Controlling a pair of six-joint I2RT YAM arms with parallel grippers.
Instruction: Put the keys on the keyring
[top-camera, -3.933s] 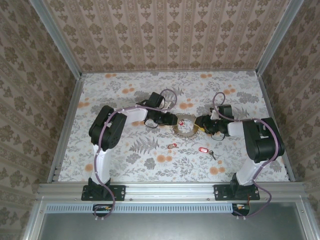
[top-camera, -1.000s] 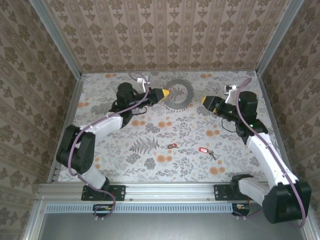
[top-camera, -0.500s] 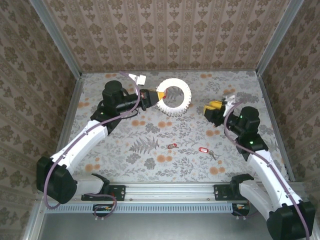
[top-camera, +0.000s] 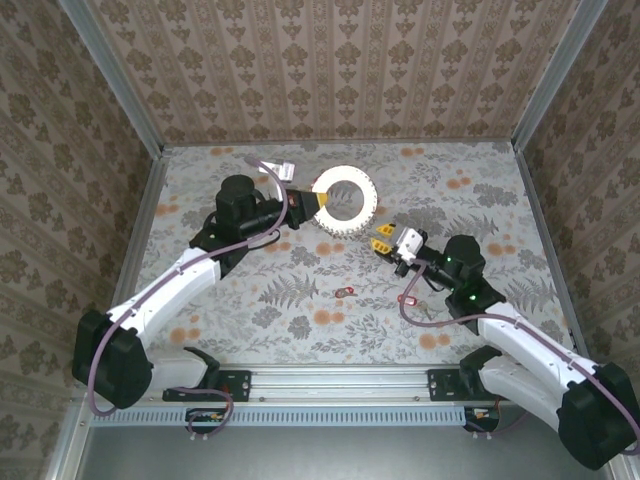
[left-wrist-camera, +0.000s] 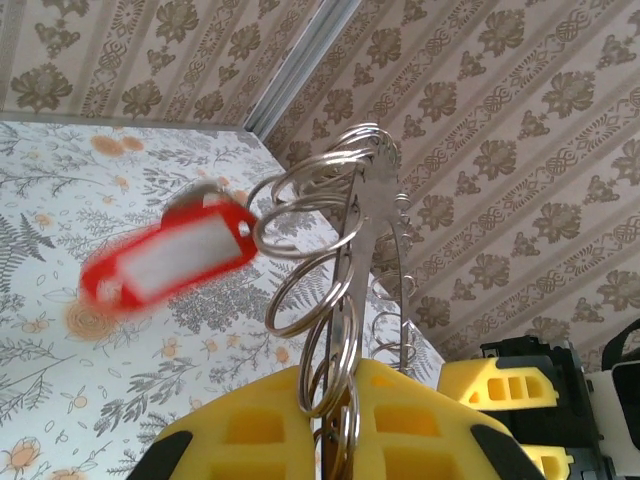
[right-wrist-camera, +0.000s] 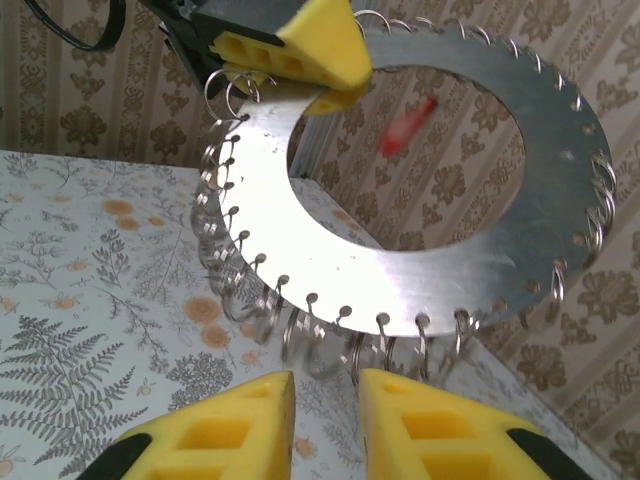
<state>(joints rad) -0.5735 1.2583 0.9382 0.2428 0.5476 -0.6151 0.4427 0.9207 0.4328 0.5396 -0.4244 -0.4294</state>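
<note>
Left pincer (top-camera: 322, 208) clamps the keyring (right-wrist-camera: 420, 280) by its rim; the thin metal ring looks stiff and light. Right pincer (right-wrist-camera: 325, 420), parted and empty, hovers just beneath.

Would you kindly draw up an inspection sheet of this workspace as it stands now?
Surface: floral-patterned table, flat.
Job's things: keyring held above the table; a red-tagged key hangs from it; two more red-tagged keys lie on the table.
Clutter: nothing seen.
Grippers: left gripper shut on the keyring's rim; right gripper just beneath the keyring's small rings, jaws narrowly apart, holding nothing.
Cables: purple cable loops beside the right arm; another runs along the left arm.
Surroundings: wallpapered walls; aluminium rail at the near edge.
</note>
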